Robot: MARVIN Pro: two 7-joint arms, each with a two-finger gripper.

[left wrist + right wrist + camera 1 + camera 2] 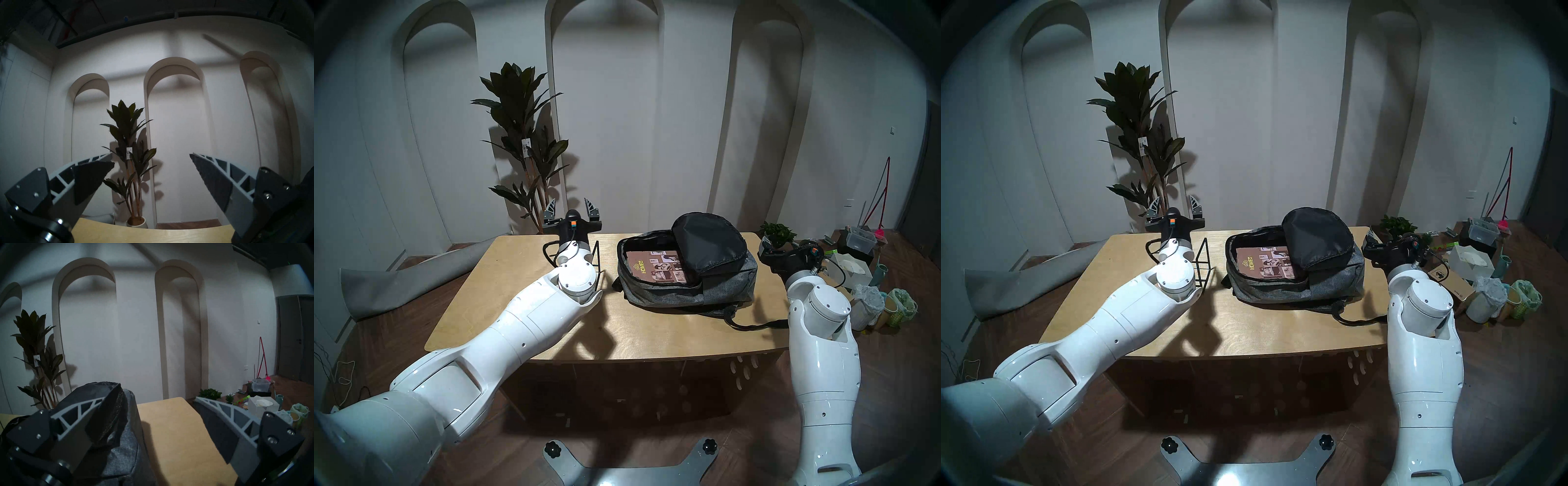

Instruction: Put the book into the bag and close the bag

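The grey bag (721,288) lies on the table with its black-lined flap (707,241) folded back and its main compartment open. The brown book (653,268) lies flat inside that compartment, cover up, its right part hidden under the flap. My left gripper (571,205) is open and empty, raised over the table's far left edge, well left of the bag; its wrist view shows only wall and plant between the fingers (212,178). My right gripper (158,392) is open and empty, just right of the bag (125,438), its wrist view showing the bag's side and bare table between its fingers.
A black wire-frame stand (595,264) sits on the table (517,288) between my left wrist and the bag. A black strap (751,325) trails toward the table's front right. A small plant (777,234) and floor clutter (857,271) lie to the right; a tall plant (524,142) stands behind.
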